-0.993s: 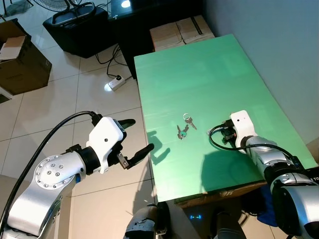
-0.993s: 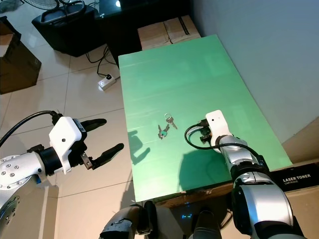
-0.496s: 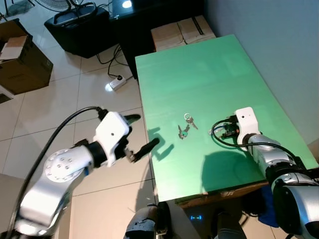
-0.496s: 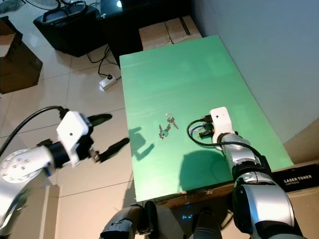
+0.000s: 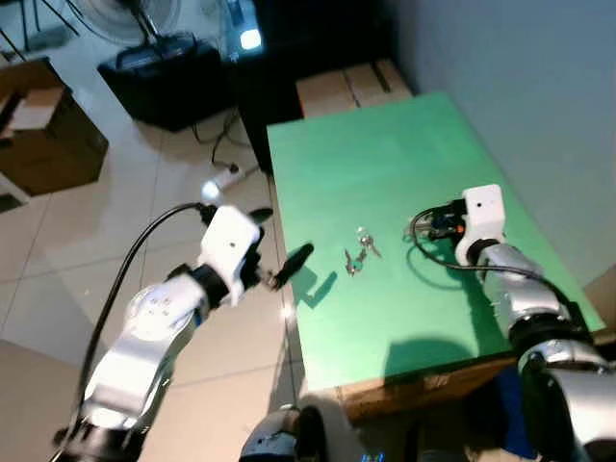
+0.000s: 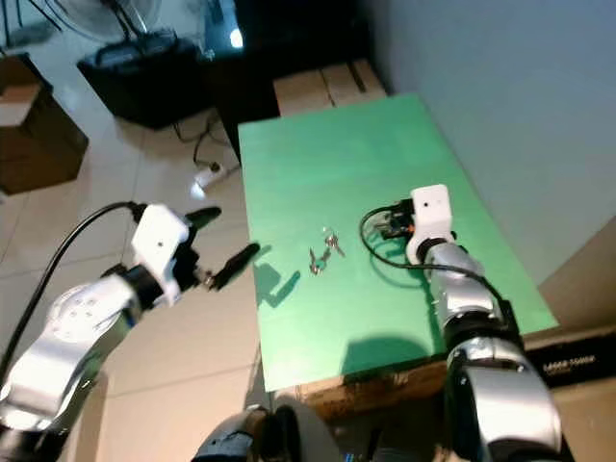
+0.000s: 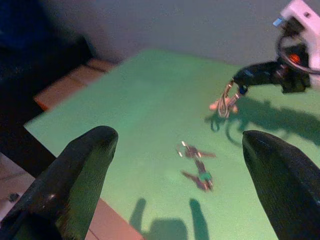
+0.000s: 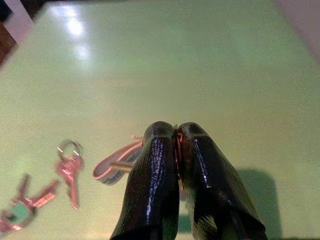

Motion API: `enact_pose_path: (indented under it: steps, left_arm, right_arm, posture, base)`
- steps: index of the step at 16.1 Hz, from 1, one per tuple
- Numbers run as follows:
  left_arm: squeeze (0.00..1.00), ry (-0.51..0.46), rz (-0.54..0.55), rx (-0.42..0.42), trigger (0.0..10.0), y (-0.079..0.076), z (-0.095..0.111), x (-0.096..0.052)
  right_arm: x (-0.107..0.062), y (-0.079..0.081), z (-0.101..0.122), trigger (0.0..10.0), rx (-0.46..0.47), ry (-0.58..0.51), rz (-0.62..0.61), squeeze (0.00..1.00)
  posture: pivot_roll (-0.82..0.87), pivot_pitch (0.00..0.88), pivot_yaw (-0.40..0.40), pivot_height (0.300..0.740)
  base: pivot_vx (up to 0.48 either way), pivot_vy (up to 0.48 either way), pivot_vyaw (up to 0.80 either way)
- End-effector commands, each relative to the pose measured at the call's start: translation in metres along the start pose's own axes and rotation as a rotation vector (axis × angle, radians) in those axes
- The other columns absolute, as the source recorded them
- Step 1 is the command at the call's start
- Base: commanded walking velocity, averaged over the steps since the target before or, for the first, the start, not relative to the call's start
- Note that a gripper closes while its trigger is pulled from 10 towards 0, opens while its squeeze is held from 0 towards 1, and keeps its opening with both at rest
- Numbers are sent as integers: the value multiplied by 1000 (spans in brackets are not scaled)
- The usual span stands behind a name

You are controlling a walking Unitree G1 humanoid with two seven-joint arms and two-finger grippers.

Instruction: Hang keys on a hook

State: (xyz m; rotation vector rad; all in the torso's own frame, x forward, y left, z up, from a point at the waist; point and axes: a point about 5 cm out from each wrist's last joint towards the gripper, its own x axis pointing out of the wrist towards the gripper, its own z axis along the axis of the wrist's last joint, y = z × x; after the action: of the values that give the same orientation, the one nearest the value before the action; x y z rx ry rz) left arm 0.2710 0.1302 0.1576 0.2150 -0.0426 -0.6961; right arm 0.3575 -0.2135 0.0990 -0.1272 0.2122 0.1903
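Right tool (image 8: 176, 131) clenched on a small looped strap (image 8: 116, 161), low over the green counter (image 5: 404, 144); left tool (image 5: 279, 245) spread wide, released, just off the counter's left edge; two key bunches (image 5: 358, 252) mid-counter between both tools; bare green surface far beyond.

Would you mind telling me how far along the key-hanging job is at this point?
Nothing looks done yet: the keys lie flat on the green table, untouched. In hand: the right tool is shut on a small pinkish loop beside the keys, and the left tool is open, aimed at them from the table's edge. Left: picking up the keys and hanging them.
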Motion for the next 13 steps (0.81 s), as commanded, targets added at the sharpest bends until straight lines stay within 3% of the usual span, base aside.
enact_pose_path:
  steps: [1,4,6,8,9,10,11,13]
  left_arm:
    - [0,8,29,11,10000,2,-4,1]
    - [0,-31,109,-48,10000,6,-9,15]
    - [0,-60,178,-98,10000,4,-12,21]
    - [0,-87,219,-124,10000,4,-11,22]
    - [0,-100,236,-133,10000,3,-11,20]
    - [0,-103,244,-132,10000,3,-11,19]
    - [0,-110,265,-134,10000,2,-13,15]
    - [0,-119,278,-131,10000,0,-14,13]
  right_arm:
    - [0,5,4,0,-25,-36,7,0]
    - [-10,8,16,0,-66,-148,-61,0]
    - [-25,17,40,0,-39,-332,-119,0]
    - [-40,24,56,0,-9,-425,-138,0]
    - [-47,30,62,1843,4,-458,-143,0]
    - [-51,33,66,1843,3,-479,-145,0]
    - [-59,43,71,10000,10,-498,-150,0]
    - [-70,59,78,10000,-5,-542,-110,0]
  posture:
    - [-49,17,155,740]
    - [-100,0,147,740]
    - [-115,0,130,740]
    - [-107,0,115,740]
    - [-105,0,108,740]
    - [-100,0,103,740]
    - [-100,0,103,740]
    - [-101,0,103,740]
  base:
    - [0,0,0]
    - [0,0,0]
    - [0,0,0]
    - [0,0,0]
    - [0,0,0]
    - [0,0,0]
    - [0,0,0]
    - [0,0,0]
